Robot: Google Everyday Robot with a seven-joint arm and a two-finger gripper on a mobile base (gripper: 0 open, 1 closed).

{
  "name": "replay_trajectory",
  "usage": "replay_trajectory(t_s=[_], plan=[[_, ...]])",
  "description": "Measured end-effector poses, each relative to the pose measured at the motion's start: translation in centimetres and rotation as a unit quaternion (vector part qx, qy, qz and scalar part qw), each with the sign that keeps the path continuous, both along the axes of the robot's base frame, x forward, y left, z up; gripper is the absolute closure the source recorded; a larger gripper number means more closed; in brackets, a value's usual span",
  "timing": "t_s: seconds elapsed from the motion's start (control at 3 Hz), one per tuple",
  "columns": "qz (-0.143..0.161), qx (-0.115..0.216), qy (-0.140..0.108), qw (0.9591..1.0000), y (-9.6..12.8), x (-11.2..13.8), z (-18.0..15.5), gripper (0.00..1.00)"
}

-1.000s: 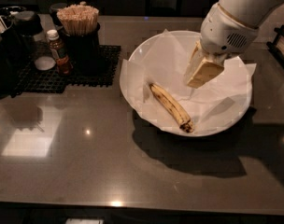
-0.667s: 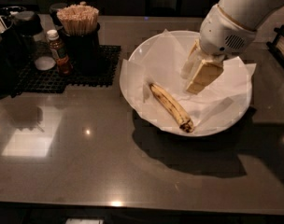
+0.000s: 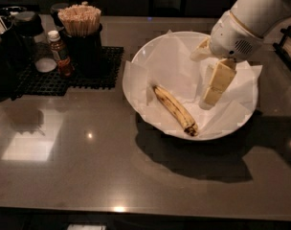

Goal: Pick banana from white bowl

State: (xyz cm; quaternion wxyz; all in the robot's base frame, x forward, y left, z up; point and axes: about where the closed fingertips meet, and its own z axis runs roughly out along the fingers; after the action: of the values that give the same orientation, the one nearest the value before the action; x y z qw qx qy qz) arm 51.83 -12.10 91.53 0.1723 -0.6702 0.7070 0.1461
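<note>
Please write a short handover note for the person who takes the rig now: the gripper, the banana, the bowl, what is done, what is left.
Gripper: points down inside the bowl, on its right side, apart from the banana.
Banana: lies diagonally on the paper in the bowl, left of the gripper, not grasped.
Done: gripper is in the bowl.
Left: move it over the banana, grasp, lift it out.
</note>
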Motion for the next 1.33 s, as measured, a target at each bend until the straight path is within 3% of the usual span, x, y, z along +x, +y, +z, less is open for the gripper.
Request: replay_trajectory(t_s=[0.33,0.67,1.0,1.33], plan=[[0.024,0.003,0.008,0.9997,-0.9,3.0,-0.8,0.14],[0.096,-0.035,-0.034,0.9942,-0.7,6.3,0.0,0.13],[0.127,-0.04,-0.07,0.9886,-0.6,7.4,0.3,0.08],[0.127,-0.04,-0.07,0.9886,-0.6,7.4,0.3,0.2]])
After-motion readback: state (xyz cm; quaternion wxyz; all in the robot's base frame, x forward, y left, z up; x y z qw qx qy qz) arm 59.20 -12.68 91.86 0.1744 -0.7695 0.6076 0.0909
